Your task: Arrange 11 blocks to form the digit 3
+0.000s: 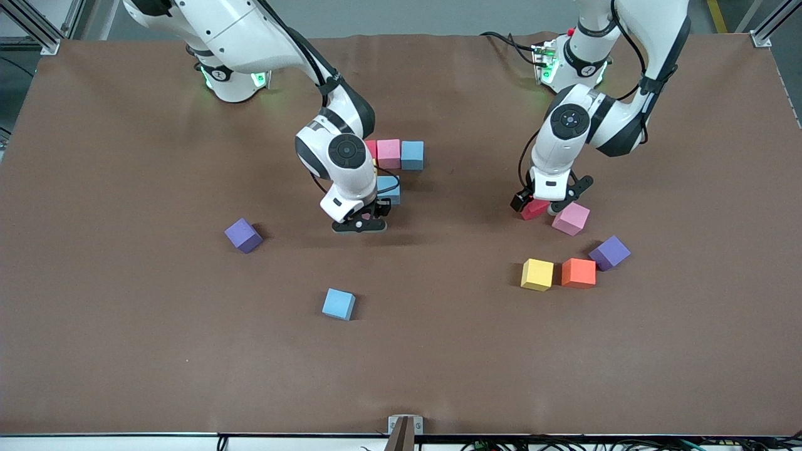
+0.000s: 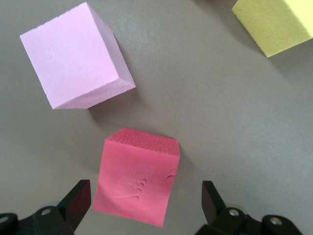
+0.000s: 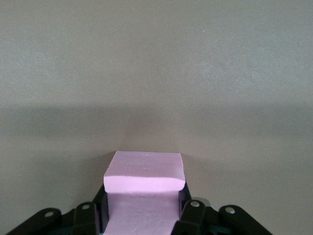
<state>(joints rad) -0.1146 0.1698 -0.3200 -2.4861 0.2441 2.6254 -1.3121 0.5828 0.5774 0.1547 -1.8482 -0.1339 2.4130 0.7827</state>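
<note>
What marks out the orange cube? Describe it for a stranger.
Go to the left arm's end of the table, where the open left gripper hangs over a red cube. Nearer the camera lie three cubes in a row. The orange cube is the middle one, between a yellow cube and a purple cube.

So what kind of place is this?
Probably a robotics lab: two arms mounted at a table under a brown cover, foam cubes such as a yellow cube scattered on it, aluminium framing at the corners.

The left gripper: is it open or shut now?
Open. The left gripper has its fingers spread on either side of the red cube, not touching it.
</note>
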